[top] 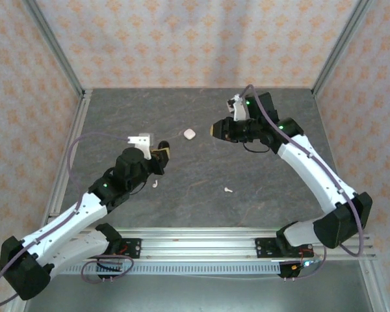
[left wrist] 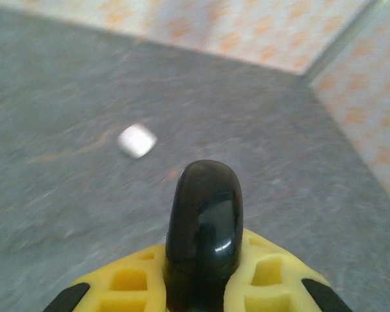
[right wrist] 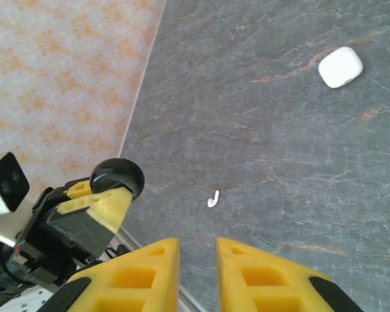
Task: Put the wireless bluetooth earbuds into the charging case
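Above: the smooth pebble-shaped case (top: pixel 189 134) is lying on the veined grey table (top: pixel 201 211), with the stemmed left bud (top: pixel 155 184) and right bud (top: pixel 227 190) lying nearer. Left wrist: the left gripper (left wrist: pixel 205 279) is clenching a glossy black disc (left wrist: pixel 205 208). Right wrist: the right gripper (right wrist: pixel 197 247) is gaping slightly, empty.

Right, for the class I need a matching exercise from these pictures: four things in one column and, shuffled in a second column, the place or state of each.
Column one
1. charging case
2. black disc
3. right pincer
4. left earbud

Column two
A. gripped in the left pincer
B. lying loose on the table beside the left arm
C. on the table between the two pincers
D. empty, jaws a little apart

Pairs: 1-C, 2-A, 3-D, 4-B
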`<action>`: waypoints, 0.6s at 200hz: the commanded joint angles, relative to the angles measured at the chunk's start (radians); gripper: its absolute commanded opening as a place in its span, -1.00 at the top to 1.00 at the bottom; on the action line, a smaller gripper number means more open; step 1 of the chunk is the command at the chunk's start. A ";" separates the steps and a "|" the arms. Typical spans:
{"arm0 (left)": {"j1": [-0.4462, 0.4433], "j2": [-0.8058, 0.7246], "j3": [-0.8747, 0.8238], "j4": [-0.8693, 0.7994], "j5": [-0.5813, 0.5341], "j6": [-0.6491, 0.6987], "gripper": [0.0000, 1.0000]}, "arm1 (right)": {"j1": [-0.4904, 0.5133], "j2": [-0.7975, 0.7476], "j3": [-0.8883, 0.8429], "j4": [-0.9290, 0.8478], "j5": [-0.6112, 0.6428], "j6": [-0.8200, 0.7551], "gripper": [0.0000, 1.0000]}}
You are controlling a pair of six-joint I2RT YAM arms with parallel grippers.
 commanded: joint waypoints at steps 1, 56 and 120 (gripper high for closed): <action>0.073 -0.007 -0.043 -0.142 -0.066 -0.151 1.00 | 0.005 0.062 -0.012 0.028 0.036 0.030 0.52; 0.208 0.120 -0.055 -0.221 0.008 -0.199 1.00 | 0.021 0.293 0.115 -0.088 0.058 -0.013 0.45; 0.254 0.404 0.092 -0.219 0.101 -0.141 1.00 | 0.026 0.606 0.386 -0.226 0.176 -0.054 0.29</action>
